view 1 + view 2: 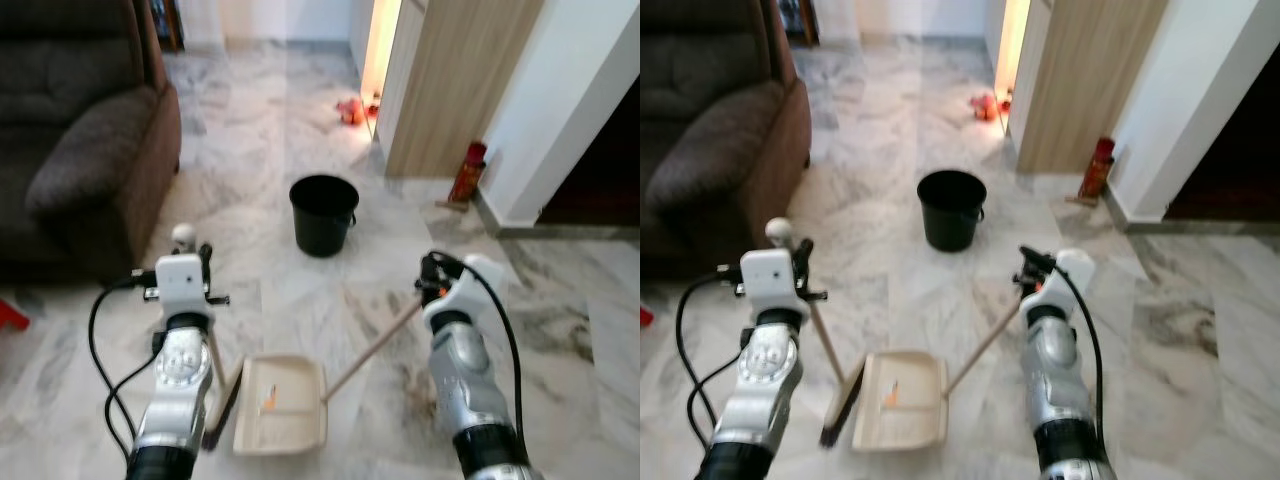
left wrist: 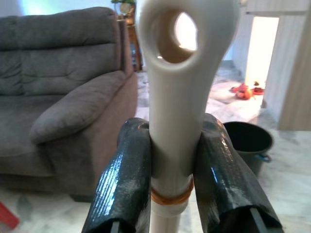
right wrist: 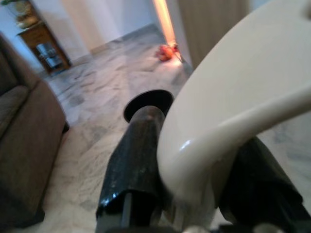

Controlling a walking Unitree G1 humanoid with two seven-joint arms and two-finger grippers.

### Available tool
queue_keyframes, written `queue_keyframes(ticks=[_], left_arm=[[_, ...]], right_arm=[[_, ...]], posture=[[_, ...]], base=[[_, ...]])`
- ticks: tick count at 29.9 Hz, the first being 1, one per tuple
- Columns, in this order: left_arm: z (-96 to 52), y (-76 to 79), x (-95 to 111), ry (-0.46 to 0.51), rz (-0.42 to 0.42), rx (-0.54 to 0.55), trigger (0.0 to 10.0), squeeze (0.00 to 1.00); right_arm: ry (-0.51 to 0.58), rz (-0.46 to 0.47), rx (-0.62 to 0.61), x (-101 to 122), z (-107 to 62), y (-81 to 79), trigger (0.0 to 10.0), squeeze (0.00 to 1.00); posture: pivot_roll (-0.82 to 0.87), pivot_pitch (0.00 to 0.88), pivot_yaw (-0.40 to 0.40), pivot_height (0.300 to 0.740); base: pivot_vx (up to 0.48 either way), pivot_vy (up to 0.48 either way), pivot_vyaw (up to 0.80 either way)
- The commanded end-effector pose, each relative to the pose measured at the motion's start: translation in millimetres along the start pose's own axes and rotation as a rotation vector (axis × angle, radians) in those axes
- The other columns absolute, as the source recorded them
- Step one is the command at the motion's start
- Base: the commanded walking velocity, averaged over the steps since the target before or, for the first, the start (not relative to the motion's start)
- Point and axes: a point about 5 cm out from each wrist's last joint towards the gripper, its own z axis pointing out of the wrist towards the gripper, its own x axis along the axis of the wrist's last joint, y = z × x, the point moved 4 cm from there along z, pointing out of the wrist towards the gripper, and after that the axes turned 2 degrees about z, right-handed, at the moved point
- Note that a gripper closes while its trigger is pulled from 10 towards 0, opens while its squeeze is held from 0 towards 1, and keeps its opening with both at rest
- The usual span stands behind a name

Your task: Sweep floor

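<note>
My left gripper [image 1: 203,266] is shut on the top of a broom handle [image 2: 180,97], a white cap with a hole; its black fingers [image 2: 124,184] press both sides. The stick runs down to dark bristles [image 1: 222,408] on the marble floor. A cream dustpan [image 1: 285,410] lies flat beside the bristles with a few orange scraps [image 1: 268,400] inside. Its long wooden handle [image 1: 372,352] rises to my right gripper [image 1: 432,282], which is shut on the cream grip [image 3: 233,111]. A black bucket [image 1: 323,214] stands on the floor beyond the pan.
A brown sofa [image 1: 80,130] fills the left side. A wooden panel [image 1: 450,80] and white wall stand on the right, with a red canister [image 1: 467,172] at their foot. Orange objects [image 1: 350,110] lie by a lit doorway. A red item [image 1: 8,315] sits at the left edge.
</note>
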Motion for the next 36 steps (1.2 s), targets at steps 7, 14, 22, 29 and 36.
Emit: queue_keyframes(ticks=[7,14,22,29,36], left_arm=[[2.6,2.0,11.1,0.042,-0.011,0.002,10.0,0.00],[2.1,1.2,10.8,0.040,-0.009,0.004,10.0,0.00],[2.1,-0.4,10.4,0.039,-0.006,0.009,10.0,0.00],[1.7,-2.3,10.3,0.039,-0.001,0.018,10.0,0.00],[1.8,-4.2,10.2,0.039,0.002,0.023,10.0,0.00]], right_arm=[[0.049,0.015,0.028,13.3,2.6,-6.9,10.0,0.00],[0.042,0.019,0.037,12.3,2.4,-8.3,10.0,0.00],[0.038,0.027,0.037,11.3,2.2,-8.7,10.0,0.00],[0.032,0.035,0.042,10.5,1.9,-9.2,10.0,0.00],[0.031,0.034,0.046,10.2,2.0,-10.6,10.0,0.00]], posture=[[0.07,0.000,-0.060,0.740],[0.07,0.000,-0.061,0.740],[0.07,0.000,-0.061,0.740],[0.08,0.000,-0.062,0.740],[0.08,0.000,-0.063,0.740]], base=[[0.206,0.000,0.52],[0.207,0.000,0.11],[0.250,0.000,0.00],[0.257,0.000,0.00],[0.283,0.000,0.00]])
